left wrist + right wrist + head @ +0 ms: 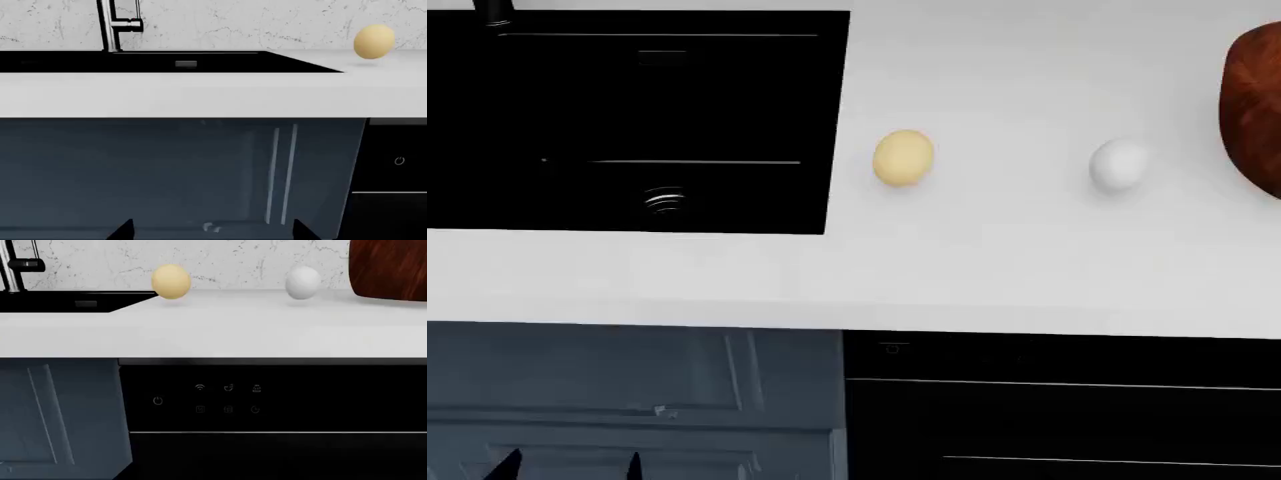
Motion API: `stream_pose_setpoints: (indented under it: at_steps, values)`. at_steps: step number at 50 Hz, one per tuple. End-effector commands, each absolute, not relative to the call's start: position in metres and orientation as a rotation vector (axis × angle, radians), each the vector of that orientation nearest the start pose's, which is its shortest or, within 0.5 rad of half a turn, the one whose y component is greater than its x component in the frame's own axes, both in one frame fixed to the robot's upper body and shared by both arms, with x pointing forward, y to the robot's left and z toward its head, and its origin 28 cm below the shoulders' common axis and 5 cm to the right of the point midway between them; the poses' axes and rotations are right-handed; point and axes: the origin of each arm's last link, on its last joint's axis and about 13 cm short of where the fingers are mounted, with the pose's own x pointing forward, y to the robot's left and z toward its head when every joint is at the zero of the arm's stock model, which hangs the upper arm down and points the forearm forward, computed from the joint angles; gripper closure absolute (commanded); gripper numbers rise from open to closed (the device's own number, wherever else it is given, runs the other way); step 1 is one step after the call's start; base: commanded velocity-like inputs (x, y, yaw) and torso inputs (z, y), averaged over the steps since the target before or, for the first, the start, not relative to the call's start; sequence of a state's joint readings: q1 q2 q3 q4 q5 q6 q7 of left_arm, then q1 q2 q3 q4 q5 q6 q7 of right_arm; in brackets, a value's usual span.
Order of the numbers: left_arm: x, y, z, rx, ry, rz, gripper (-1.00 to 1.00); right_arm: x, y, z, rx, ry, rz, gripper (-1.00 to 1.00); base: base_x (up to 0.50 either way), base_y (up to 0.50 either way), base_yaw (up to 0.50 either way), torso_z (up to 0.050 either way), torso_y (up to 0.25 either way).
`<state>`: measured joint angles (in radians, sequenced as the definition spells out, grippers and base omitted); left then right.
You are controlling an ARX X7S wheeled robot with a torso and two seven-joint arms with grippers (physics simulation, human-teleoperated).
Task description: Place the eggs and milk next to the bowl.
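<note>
Two eggs lie on the white counter (pixel 988 270). The pale tan egg (pixel 902 157) (pixel 373 42) (pixel 171 281) is just right of the sink. Further right lies the white egg (pixel 1120 164) (pixel 303 282), a short gap from the reddish-brown wooden bowl (pixel 1257 100) (pixel 387 267), which the frame edge cuts. The milk is out of view. My left gripper (pixel 213 231) (pixel 571 466) hangs open and empty below counter height, before the blue cabinet door. My right gripper (pixel 213 471) is low before the black appliance; only one wide-set finger edge shows against it.
A black sink (pixel 834 120) with a chrome faucet (pixel 110 25) takes up the counter's left part. Below the counter edge are a blue-grey cabinet door (pixel 627 390) and a black built-in appliance (pixel 1054 400) with a touch panel (pixel 227 399).
</note>
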<state>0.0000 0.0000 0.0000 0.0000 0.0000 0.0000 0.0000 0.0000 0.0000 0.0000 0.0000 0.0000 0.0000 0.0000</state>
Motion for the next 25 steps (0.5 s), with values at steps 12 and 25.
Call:
stream_pose_setpoints:
  at_steps: [12, 25]
  values:
    - [0.2141, 0.2063, 0.0146, 0.014, -0.013, -0.007, -1.0, 0.2109, -0.0968, 0.0118, 0.007, 0.009, -0.017, -1.0, 0.0, 0.0, 0.0, 0.0, 0.0]
    - [0.2119, 0.2067, 0.0199, 0.022, -0.058, -0.027, -1.0, 0.2094, -0.0949, 0.0116, 0.011, 0.009, -0.014, -1.0, 0.0, 0.0, 0.0, 0.0, 0.0]
